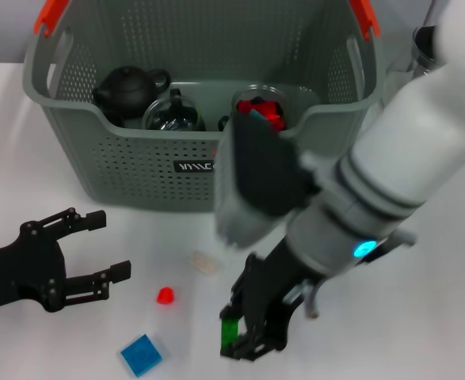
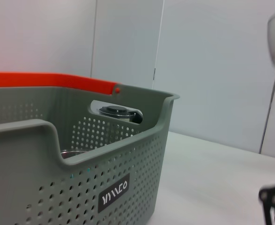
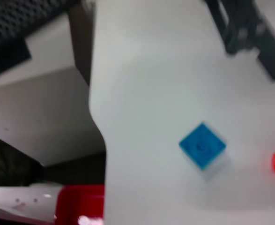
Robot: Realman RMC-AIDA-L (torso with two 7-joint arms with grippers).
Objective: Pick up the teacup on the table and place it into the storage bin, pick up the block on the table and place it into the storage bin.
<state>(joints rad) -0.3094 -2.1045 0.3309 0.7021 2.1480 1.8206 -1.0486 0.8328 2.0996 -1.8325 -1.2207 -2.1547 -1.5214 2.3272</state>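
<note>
The storage bin (image 1: 137, 170) stands at the back of the table, grey-green with orange-red handle ends; the left wrist view shows its labelled wall (image 2: 115, 197) close up. A black teapot (image 1: 129, 87) and glassware lie inside. My right gripper (image 1: 249, 340) is near the front edge, shut on a small green block (image 1: 230, 328). A blue block (image 1: 141, 354) (image 3: 202, 145) and a small red block (image 1: 165, 296) lie on the table to its left. My left gripper (image 1: 112, 245) rests open at the left, holding nothing. I cannot make out a teacup on the table.
A small pale object (image 1: 204, 261) lies on the table between the bin and the red block. My bulky right arm (image 1: 390, 174) crosses the right half of the scene and hides part of the bin's front. The table edge (image 3: 97, 122) shows in the right wrist view.
</note>
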